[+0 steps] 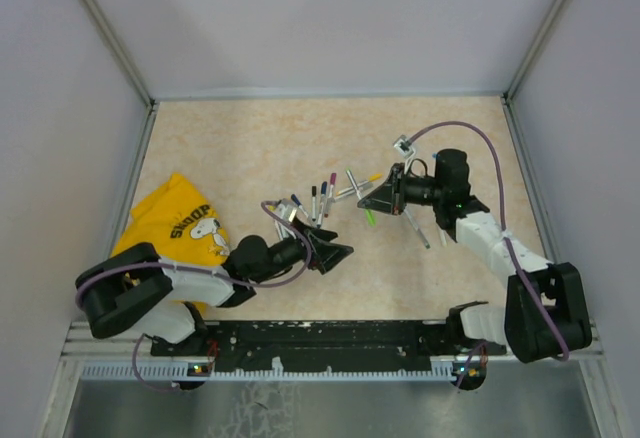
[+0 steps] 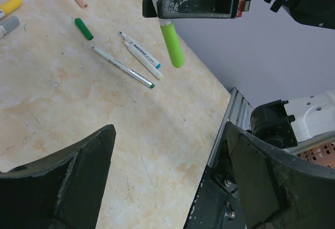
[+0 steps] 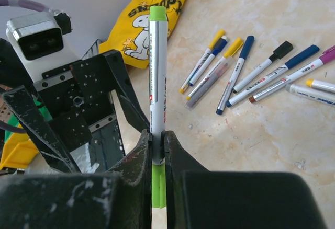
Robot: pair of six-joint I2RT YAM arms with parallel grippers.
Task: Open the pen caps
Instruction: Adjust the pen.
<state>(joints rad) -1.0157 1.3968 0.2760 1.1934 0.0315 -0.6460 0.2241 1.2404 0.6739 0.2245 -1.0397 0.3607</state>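
Note:
My right gripper (image 1: 378,198) (image 3: 158,135) is shut on a white-barrelled pen (image 3: 157,72), held above the table. The pen's long green cap (image 3: 158,187) (image 2: 172,43) sticks out past the jaws, and the other end (image 3: 157,13) is green too. My left gripper (image 1: 335,253) (image 2: 170,171) stands wide open a little in front of the pen, with nothing between its fingers (image 2: 78,176). Several more pens (image 1: 325,198) (image 3: 235,72) lie fanned on the table between the arms. Loose caps lie there as well: a green one (image 2: 84,29), a blue one (image 2: 10,5) and a tan one (image 2: 8,26).
A yellow printed cloth (image 1: 180,223) (image 3: 128,35) lies at the left beside the left arm. Three thin pens (image 2: 138,56) lie under the right gripper. Grey walls (image 1: 320,18) close the table on three sides, and a black rail (image 1: 330,336) runs along the near edge.

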